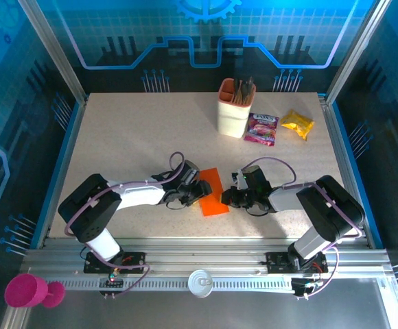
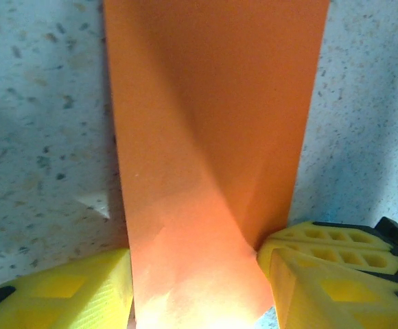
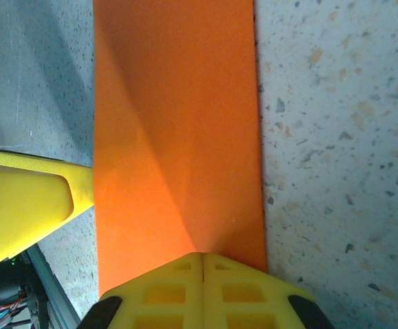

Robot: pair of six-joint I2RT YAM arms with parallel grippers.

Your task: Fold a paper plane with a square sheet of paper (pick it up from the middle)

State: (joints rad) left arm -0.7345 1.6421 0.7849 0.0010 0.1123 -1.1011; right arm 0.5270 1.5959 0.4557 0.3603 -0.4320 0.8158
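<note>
Paper [image 1: 213, 192]: thin, light and limp, likely to slide on table [image 1: 130, 137] and to buckle or tear under a hard pinch. Lies near the front edge as a long folded strip with diagonal creases, between both grippers. Probably best taken at the middle of a long edge, on the layered fold, with a light pinch.

Left gripper [image 2: 195, 274]: about half open, fingers astride one end of the strip, one at each long edge, one of them touching at a crease. No clear grip on anything.

Right gripper [image 3: 202, 274]: closed, holding nothing, tips together over the strip's right long edge, seemingly pinning it down.

Cup [image 1: 235, 110], purple packet [image 1: 262, 129] and yellow packet [image 1: 297, 124]: well apart at the far side. Nothing in the way but the grippers themselves, crowding the strip from both sides.
</note>
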